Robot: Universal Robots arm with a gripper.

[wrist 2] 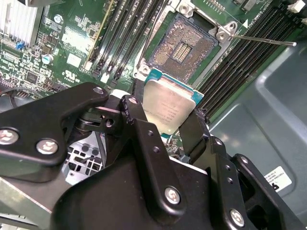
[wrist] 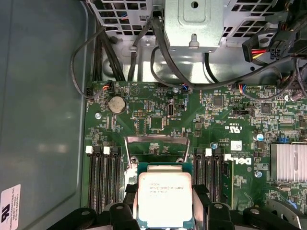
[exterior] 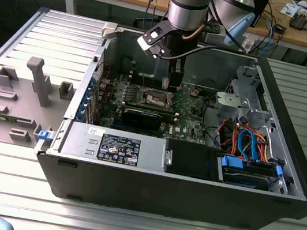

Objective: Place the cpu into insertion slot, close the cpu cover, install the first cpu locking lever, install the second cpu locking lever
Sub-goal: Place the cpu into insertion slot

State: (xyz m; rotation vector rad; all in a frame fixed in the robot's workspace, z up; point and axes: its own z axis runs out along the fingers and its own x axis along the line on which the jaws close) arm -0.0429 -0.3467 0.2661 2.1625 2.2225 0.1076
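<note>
The pincer [wrist 2: 165, 125] gripped the chip [wrist 2: 169, 106] by its edges, poised near the open socket [wrist 2: 182, 48]. Lowered tilted or off-centre, the chip might jam and bend the socket's contacts.

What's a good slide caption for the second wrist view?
Claw grips the cpu close to the open insertion slot on the green motherboard.
</note>
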